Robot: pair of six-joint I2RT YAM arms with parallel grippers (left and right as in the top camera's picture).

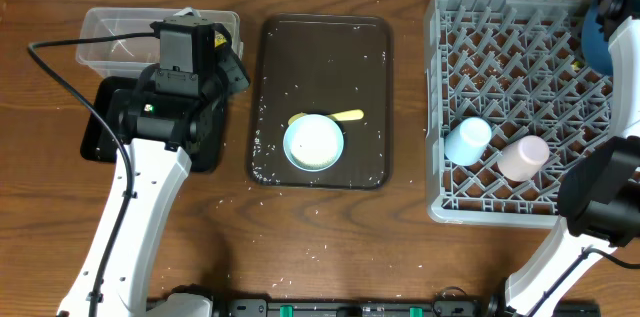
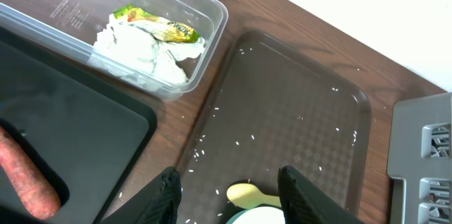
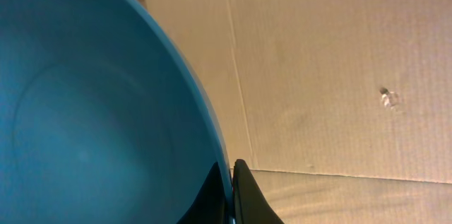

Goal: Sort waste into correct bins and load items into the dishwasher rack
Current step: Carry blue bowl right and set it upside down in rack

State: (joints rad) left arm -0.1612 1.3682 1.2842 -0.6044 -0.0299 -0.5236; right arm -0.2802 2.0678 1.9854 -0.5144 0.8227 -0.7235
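My left gripper hangs open and holds nothing, above the left edge of the brown serving tray. Below it lie the yellow spoon and the white bowl, with loose rice grains scattered on the tray. The clear tub contains crumpled white paper and a yellow-green wrapper. A reddish-brown sausage-shaped piece lies in the black tray. My right gripper is shut on the rim of the dark blue bowl, at the far right corner of the grey rack.
A light blue cup and a pale pink cup lie on their sides in the rack's near part. Rice grains dot the wooden table in front of the serving tray. Cardboard fills the background behind the blue bowl.
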